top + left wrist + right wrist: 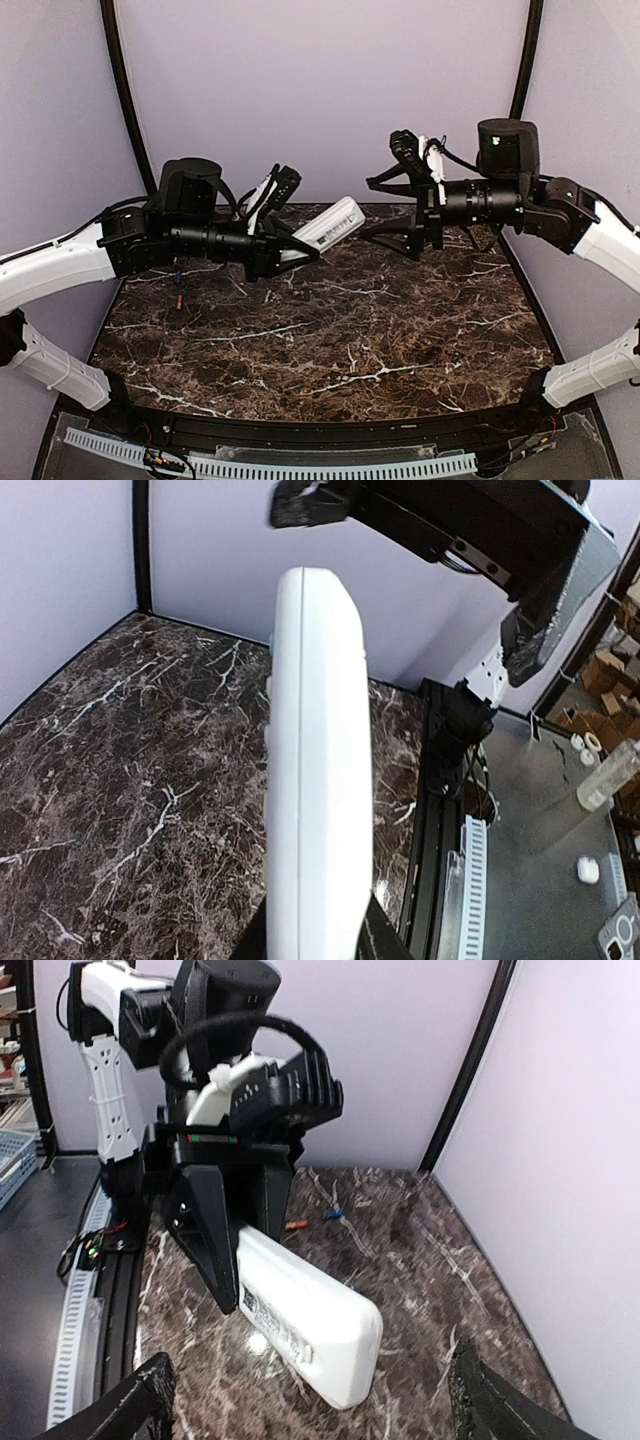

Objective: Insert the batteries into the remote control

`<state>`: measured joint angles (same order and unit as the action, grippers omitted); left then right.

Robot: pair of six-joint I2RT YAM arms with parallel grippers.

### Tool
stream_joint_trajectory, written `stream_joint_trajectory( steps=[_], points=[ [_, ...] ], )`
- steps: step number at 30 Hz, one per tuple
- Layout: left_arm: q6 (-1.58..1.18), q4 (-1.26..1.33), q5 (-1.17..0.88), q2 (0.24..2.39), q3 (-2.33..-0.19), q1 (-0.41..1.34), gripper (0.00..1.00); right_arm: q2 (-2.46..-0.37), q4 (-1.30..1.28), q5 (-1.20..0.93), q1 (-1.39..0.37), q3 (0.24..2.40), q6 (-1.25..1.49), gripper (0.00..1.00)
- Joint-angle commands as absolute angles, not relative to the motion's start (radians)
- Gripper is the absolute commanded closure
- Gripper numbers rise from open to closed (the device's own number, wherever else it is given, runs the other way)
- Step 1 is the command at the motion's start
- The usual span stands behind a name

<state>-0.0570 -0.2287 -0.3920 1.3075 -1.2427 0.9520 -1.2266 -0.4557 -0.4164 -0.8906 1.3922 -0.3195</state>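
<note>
Right, counts: one slim white rectangular plastic remote control point(335, 222), two pincers, two tiny loose bits. Remote is in mid-air over the dark brown marble-pattern surface point(330, 340), toward 12 o'clock, free end pointing 2 o'clock. Its lower end is clamped in the left pincer point(300, 250). At its 3 o'clock, the right pincer point(366, 206) has its jaws spread wide and isn't gripping it. Label on one face, dark print, unreadable. One orange bit point(295, 1225) and one blue bit point(333, 1214) lie on the surface near 9 o'clock.

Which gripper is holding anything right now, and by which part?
Left gripper grips the remote control by one end, the rest jutting free. The right gripper is open and empty.
</note>
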Motion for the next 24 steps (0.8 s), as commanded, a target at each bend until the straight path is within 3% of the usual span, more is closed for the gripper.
stream_joint_trajectory(
  steps=[1, 7, 24],
  points=[
    [-0.224, 0.066, -0.269, 1.234, -1.107, 0.95, 1.0, -1.116, -0.107, -0.379, -0.904, 1.225, -0.344, 0.1],
    [-0.323, 0.301, -0.203, 1.23, -0.992, 0.951, 1.0, -1.12, 0.2, -0.369, -0.964, 1.045, -0.4, 0.12],
    [-0.396, 0.397, -0.141, 1.253, -0.92, 0.95, 1.0, -1.331, 0.335, -0.299, -0.977, 1.07, -0.476, 0.09]
  ],
)
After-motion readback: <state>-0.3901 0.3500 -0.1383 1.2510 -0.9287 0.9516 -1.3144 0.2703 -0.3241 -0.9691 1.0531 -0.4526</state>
